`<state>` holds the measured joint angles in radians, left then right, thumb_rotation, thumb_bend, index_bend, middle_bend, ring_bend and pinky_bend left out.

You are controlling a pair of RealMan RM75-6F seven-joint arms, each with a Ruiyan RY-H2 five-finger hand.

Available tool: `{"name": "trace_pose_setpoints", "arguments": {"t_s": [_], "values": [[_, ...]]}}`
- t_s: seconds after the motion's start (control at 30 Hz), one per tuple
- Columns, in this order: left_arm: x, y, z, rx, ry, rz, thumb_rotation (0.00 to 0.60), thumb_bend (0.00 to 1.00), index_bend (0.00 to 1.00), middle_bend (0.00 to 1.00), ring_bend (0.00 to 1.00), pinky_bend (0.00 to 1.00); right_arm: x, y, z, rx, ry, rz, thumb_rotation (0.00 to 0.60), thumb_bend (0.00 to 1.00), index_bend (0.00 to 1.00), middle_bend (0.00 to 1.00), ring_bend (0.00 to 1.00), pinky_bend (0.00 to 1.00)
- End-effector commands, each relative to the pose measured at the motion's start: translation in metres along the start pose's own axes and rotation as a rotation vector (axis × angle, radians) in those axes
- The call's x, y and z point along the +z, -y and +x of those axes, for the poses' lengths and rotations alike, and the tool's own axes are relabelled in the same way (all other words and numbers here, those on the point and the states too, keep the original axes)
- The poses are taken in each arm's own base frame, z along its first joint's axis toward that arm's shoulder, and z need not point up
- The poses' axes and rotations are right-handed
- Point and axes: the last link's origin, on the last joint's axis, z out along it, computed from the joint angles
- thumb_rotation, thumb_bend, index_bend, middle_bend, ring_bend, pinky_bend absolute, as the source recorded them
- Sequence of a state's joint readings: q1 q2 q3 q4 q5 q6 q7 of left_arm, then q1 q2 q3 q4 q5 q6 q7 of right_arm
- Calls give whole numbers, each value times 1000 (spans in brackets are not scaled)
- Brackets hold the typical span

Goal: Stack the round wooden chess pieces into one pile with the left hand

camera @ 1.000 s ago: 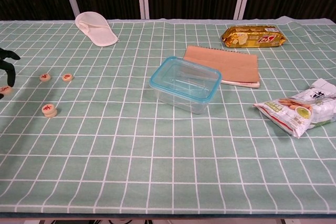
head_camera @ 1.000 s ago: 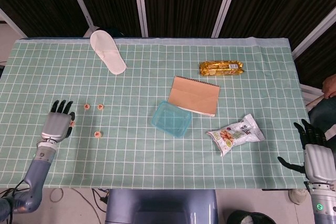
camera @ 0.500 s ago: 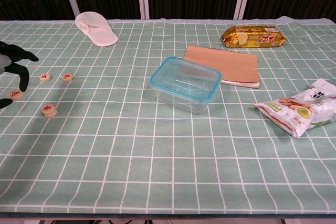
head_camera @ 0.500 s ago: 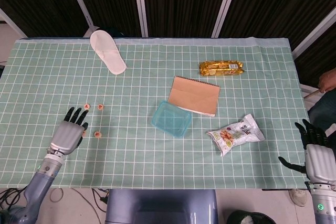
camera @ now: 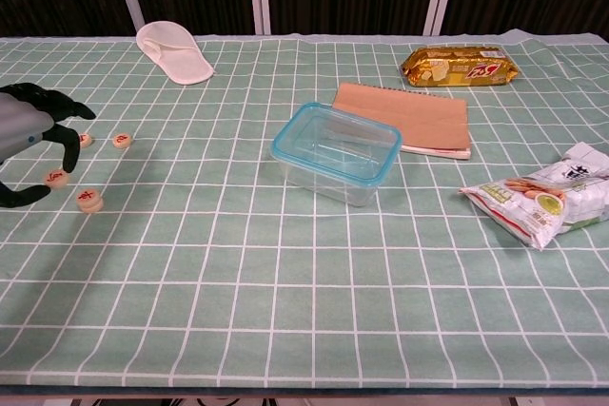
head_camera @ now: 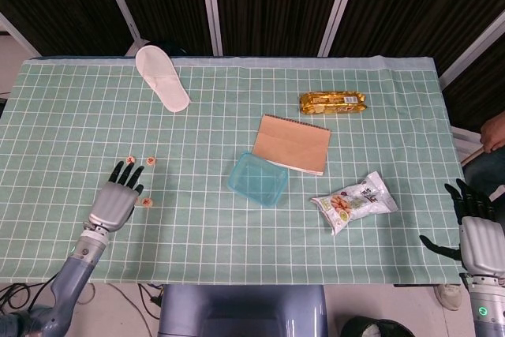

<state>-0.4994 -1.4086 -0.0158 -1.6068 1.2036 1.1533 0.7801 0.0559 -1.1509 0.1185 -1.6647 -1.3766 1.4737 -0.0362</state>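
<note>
Several round wooden chess pieces with red characters lie at the table's left. In the chest view one piece (camera: 122,140) lies flat, another (camera: 85,139) shows partly behind a finger, and a stack of two lies nearer the front. My left hand (camera: 29,130) hovers over them and pinches another piece (camera: 57,177) between thumb and a fingertip, with its other fingers spread. From the head view, the left hand (head_camera: 114,199) hides that piece, and the stack lies just right of it. My right hand (head_camera: 476,234) hangs off the table's right edge, holding nothing.
A clear plastic box with a blue rim (camera: 335,151) stands mid-table, with a brown notebook (camera: 409,119) behind it. A gold snack pack (camera: 460,65) and a white snack bag (camera: 552,195) lie to the right. A white slipper (camera: 174,51) lies at the back left.
My left hand has moved right and towards the front, carrying one piece with it, to just left of the front stack. The right hand has hardly moved.
</note>
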Motion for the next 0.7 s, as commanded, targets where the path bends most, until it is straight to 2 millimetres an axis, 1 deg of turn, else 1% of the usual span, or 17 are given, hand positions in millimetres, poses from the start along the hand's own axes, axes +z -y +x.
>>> {"name": "trace_pose_setpoints", "arguments": {"t_s": [0.03,0.4,0.7], "values": [[3,-3,-2,13,5,-1,600,358,473,85,0,68,0,0,0,1,0,-1,600,205,109,0,63,0],[11,-12,-5,20,11,-7,600,358,466,85,0,68,0,-1,1,1,1,-4,600,205,108,0,63,0],[13,-16,-6,29,13,-12,600,359,460,85,0,68,1,-1,1,2,1,-8,600,205,109,0,63,0]]}}
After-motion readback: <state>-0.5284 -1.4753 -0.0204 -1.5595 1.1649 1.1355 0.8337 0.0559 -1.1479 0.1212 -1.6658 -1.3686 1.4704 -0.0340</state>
